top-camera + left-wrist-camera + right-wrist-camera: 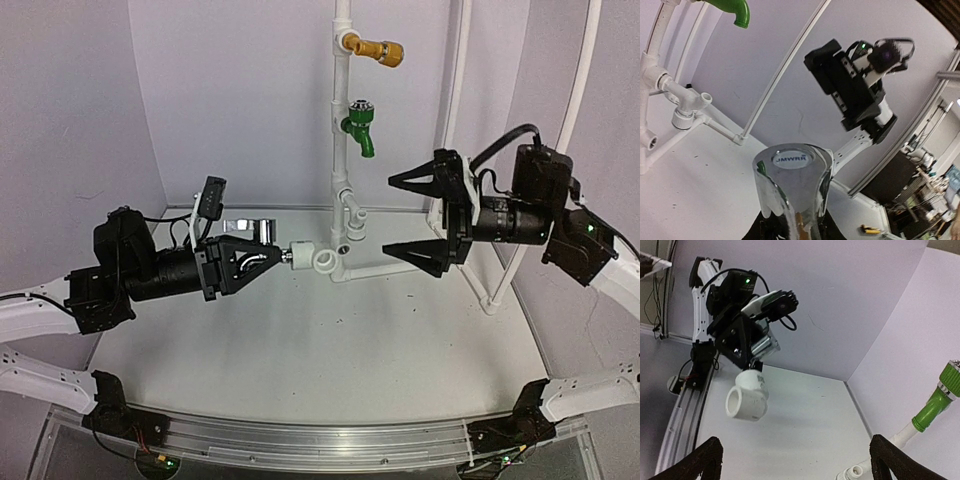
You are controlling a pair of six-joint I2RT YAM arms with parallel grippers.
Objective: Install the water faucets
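My left gripper (272,256) is shut on the silver metal tap (262,232) and holds it level above the table. The tap's chrome lever handle (792,177) fills the bottom of the left wrist view and hides my fingers. A white plastic fitting (321,262) sits on the tap's outer end, its round socket (735,403) open toward the front. The fitting hangs just left of the white pipe stand (342,150). My right gripper (402,216) stands wide open to the right of the stand, with nothing between its fingers (699,463).
On the stand sit a green tap (360,128) with a downward spout and, above it, a yellow-brass tap (378,49). Open white pipe sockets (856,471) stick out at the stand's foot. A thin white tube frame (480,280) rises behind my right arm.
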